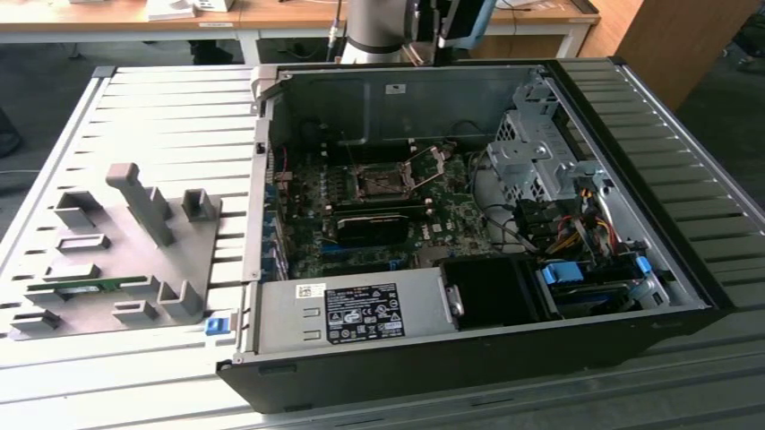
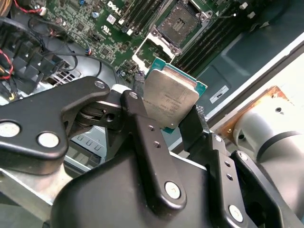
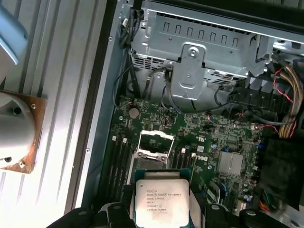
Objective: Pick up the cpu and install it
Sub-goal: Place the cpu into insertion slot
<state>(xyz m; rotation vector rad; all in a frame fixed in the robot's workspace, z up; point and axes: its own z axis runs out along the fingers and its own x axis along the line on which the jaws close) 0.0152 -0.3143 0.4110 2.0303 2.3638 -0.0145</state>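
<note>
The gripper (image 2: pixel 166 113) is clamped on the cpu (image 2: pixel 172 95). Its two black fingers (image 2: pixel 141 124) press on opposite edges of the chip, so the silvery lid faces out between them, ringed by its green rim. The chip is nearly square, with no long axis to speak of, and in the second wrist view it sits a little askew between the jaws. It is carried in the air above the open computer case (image 1: pixel 669 260), touching nothing but the fingers.

In both wrist views the open cpu socket (image 3: pixel 153 145) lies just beyond the fingertips, down on the green motherboard (image 3: pixel 223 137). Its metal frame is raised and the seat is bare. My judgement is that the chip hangs above the board and just short of the socket, apart from it and not yet squared to it.

Beyond the socket stands the grey metal drive cage (image 3: pixel 199 52) with its loose cables.

In the exterior view the arm (image 1: pixel 373 31) rises at twelve o'clock of the case, and the socket (image 1: pixel 382 184) lies toward six o'clock from it. The grey fixture blocks (image 1: pixel 138 210) stand on the slatted table (image 1: pixel 156 98) at nine o'clock of the case.
</note>
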